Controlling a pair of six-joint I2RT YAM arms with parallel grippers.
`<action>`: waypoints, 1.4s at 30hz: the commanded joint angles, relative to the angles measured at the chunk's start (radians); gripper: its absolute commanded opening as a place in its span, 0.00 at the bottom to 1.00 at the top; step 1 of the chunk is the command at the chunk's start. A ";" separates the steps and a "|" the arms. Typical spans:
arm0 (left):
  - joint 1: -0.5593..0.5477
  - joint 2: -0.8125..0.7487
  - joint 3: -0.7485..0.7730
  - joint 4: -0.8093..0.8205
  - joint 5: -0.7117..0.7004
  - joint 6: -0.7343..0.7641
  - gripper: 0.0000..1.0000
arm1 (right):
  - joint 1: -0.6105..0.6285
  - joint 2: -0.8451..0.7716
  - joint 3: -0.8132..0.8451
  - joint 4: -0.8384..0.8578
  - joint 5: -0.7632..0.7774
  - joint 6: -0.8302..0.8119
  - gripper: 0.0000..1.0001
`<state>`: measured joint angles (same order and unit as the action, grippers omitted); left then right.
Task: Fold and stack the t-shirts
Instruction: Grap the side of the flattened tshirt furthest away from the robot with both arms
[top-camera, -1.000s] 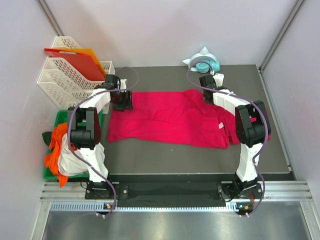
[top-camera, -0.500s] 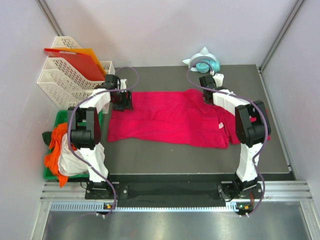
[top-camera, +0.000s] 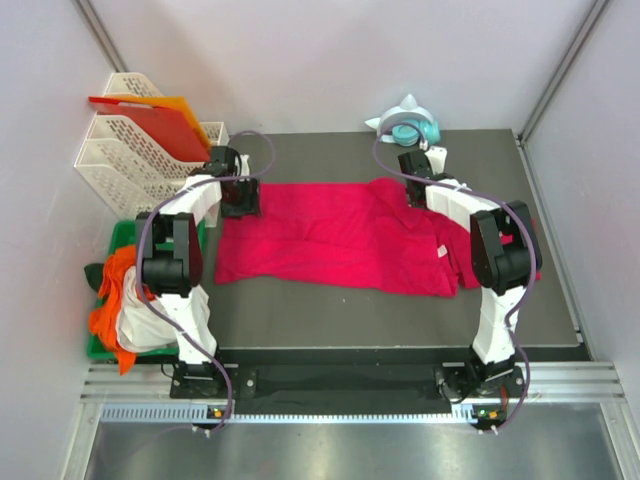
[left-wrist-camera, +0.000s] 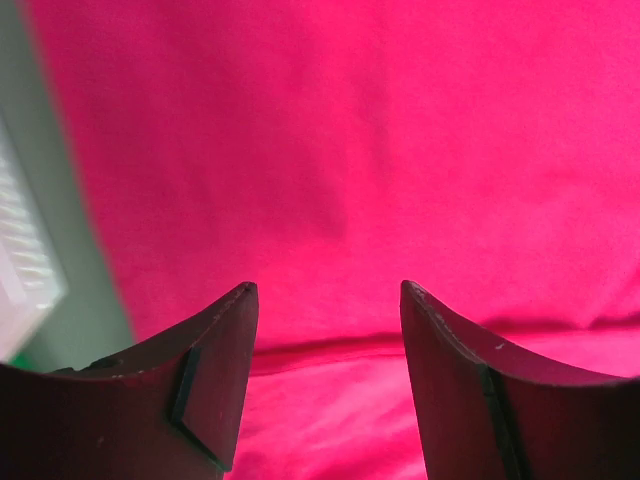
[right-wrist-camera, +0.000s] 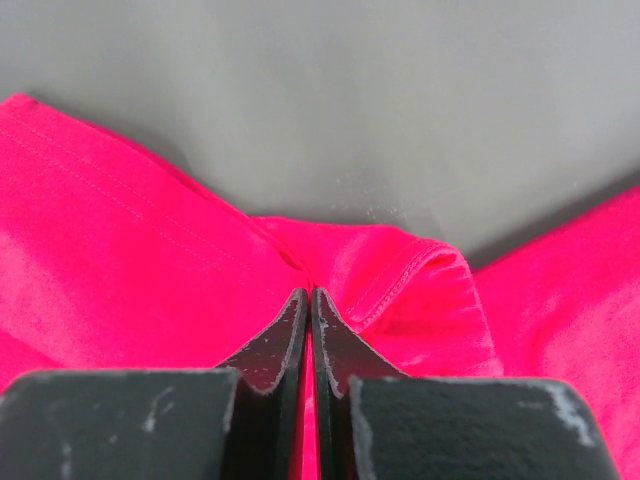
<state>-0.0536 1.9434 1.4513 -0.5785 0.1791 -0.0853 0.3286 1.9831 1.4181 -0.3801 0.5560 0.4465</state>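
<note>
Right wrist, right tool (right-wrist-camera: 310, 293) pinching t-shirt (right-wrist-camera: 120, 260) (left tool (left-wrist-camera: 329, 290) agape)

t-shirt (top-camera: 330, 235) label (top-camera: 441, 252) (tiny) unreadable, rack (left-wrist-camera: 25, 270) blurred

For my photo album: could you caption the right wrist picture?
The right hand shut on a raised fold of the crimson t-shirt, grey table beyond.

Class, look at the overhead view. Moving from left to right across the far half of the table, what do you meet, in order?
In order: white plastic lattice trays → left pincer → crimson-pink cotton t-shirt → right pincer.
</note>
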 joint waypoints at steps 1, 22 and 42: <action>0.029 0.090 0.144 0.016 -0.168 -0.045 0.64 | 0.016 -0.073 0.007 0.038 0.015 -0.015 0.00; 0.047 0.402 0.555 0.045 -0.251 -0.004 0.61 | 0.032 -0.089 -0.005 0.033 0.007 -0.051 0.00; 0.083 0.493 0.603 0.063 -0.262 0.004 0.53 | 0.043 -0.070 -0.008 0.032 0.009 -0.052 0.00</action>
<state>0.0025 2.4214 2.0644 -0.5488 -0.0635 -0.0841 0.3592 1.9438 1.4136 -0.3664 0.5560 0.4000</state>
